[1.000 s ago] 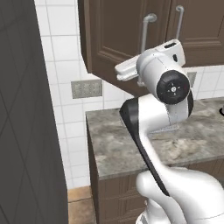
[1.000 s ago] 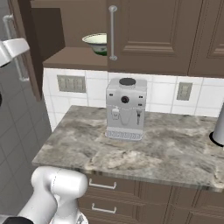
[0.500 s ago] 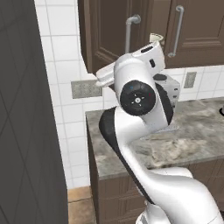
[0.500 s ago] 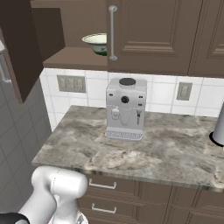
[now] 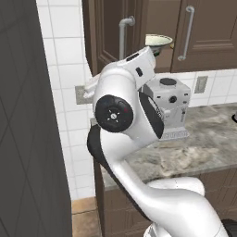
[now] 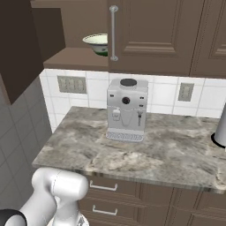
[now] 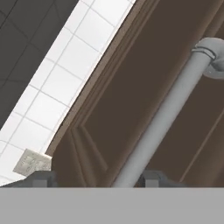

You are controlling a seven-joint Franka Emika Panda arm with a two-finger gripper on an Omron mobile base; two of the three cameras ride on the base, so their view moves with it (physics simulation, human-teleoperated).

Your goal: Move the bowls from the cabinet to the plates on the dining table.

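Tool (image 7: 96, 180) is spread. In the hand view its two tips stand apart with the cabinet door's bar handle (image 7: 165, 114) running up between them. The bar sits closer to one tip, and I see nothing pinched. The door panel (image 7: 127, 87) behind the bar is dark brown w/ raised moulding.

Bowl (image 6: 99, 43) is well apart from the tool. It sits on the cabinet's (image 6: 75, 58) bottom shelf, above the coffee machine (image 6: 127, 109) and a bit to its left in the right base view. The closed door's edge and its bar handle (image 6: 113, 33) hide the bowl's right part there. In the left base view the bowl (image 5: 159, 41) shows above the coffee machine (image 5: 169, 109), between the open door's handle (image 5: 124, 36) and the closed door's handle (image 5: 187, 32). The arm's white wrist is just under the open door's handle, left of the machine.

Desk (image 6: 167, 154) is mottled grey-brown stone and the coffee machine stands on it against the white tile wall (image 6: 163, 95). There are wall outlets left (image 6: 70, 84) and right (image 6: 185, 92) of the machine, and brown drawers (image 6: 106, 194) below it. A tall dark grey panel (image 5: 28, 120) is far left of the machine in the left base view. A grey object (image 6: 220, 130) sits at the desk's edge far right of the machine; can't tell what it is.

Bowl stands upright, mouth up, cream outside w/ greenish inside and a dark rim. It's round, so no long axis to speak of. The open door's handle runs vertical above and left of the machine.
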